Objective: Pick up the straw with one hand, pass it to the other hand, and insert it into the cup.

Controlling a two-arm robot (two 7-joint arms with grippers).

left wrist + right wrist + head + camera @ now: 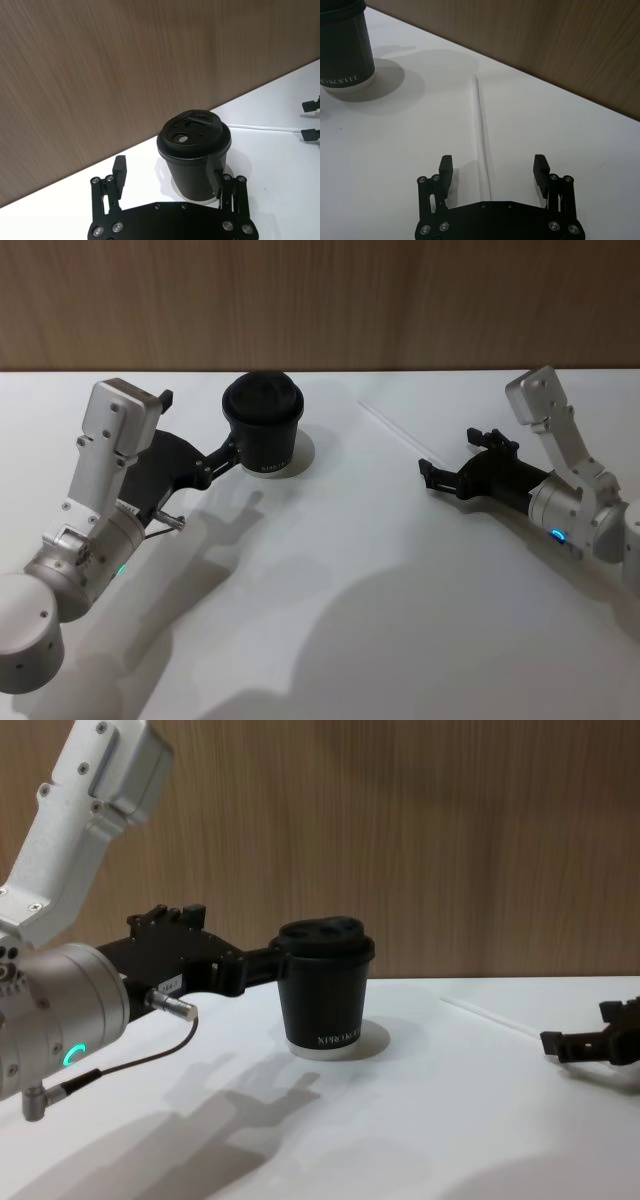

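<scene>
Head view: a small black paper cup with a black plastic lid (263, 425) stands upper centre on the white desk (330, 590). The left gripper (203, 428) is at centre left, fingers released, one tip right by the cup's side. Left wrist view: the cup sits just beyond the spread fingers, close to one of them. Right wrist view: the long thin white straw (481, 135) lies flat on the desk, its near end between the released fingers of the right gripper (493, 167), ungrasped.
</scene>
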